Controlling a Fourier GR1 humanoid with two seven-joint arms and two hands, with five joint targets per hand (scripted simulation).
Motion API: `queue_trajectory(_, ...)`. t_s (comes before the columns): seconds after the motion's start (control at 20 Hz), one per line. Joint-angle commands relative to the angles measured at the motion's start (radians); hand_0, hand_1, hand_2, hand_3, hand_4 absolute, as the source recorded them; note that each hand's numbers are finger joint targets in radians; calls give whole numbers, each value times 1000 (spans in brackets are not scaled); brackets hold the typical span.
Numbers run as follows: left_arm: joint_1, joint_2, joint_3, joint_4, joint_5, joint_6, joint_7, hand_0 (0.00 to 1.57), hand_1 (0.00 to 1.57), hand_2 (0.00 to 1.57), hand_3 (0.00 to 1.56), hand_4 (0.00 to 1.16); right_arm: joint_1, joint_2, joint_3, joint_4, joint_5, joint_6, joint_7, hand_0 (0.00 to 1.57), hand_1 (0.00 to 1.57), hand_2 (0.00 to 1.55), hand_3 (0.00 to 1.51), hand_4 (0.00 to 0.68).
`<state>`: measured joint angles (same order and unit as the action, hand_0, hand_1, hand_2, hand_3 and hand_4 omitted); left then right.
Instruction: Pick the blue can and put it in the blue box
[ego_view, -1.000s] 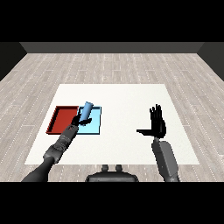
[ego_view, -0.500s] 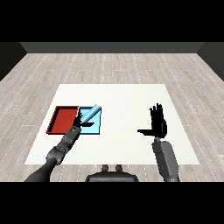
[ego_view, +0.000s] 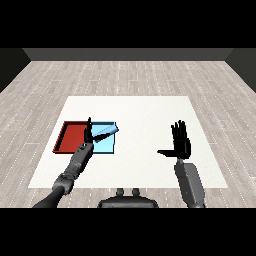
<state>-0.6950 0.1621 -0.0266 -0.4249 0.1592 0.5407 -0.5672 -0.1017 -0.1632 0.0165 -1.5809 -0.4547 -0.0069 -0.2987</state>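
Observation:
The blue can (ego_view: 106, 132) lies tipped on its side in the light blue tray (ego_view: 105, 146), its upper end near the tray's far right rim. My left hand (ego_view: 88, 135) stands just left of the can, over the border between the two trays, with its fingers straight and pointing up; they are not curled round the can. My right hand (ego_view: 181, 145) hovers over the right half of the table, open, palm facing left, holding nothing.
The red tray (ego_view: 70, 139) lies directly left of the blue tray, touching it. Both sit on the left part of the white table (ego_view: 150, 115), which stands on a wooden floor.
The left hand lowered the can from above the blue tray and uncurled from it. The can has tipped from near upright to lying in the tray. The right hand has not moved.

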Motion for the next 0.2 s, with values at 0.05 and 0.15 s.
queue_trajectory(0.05,112,-26,-9,-250,43,-148,-190,0,0,0,0,0,4,-16,9,7,26,0,12,0,0,0,0,0)
queue_trajectory(0.15,232,-53,-36,-356,51,-169,-233,0,0,0,0,0,-16,-36,0,-28,18,-10,56,0,0,0,0,0)
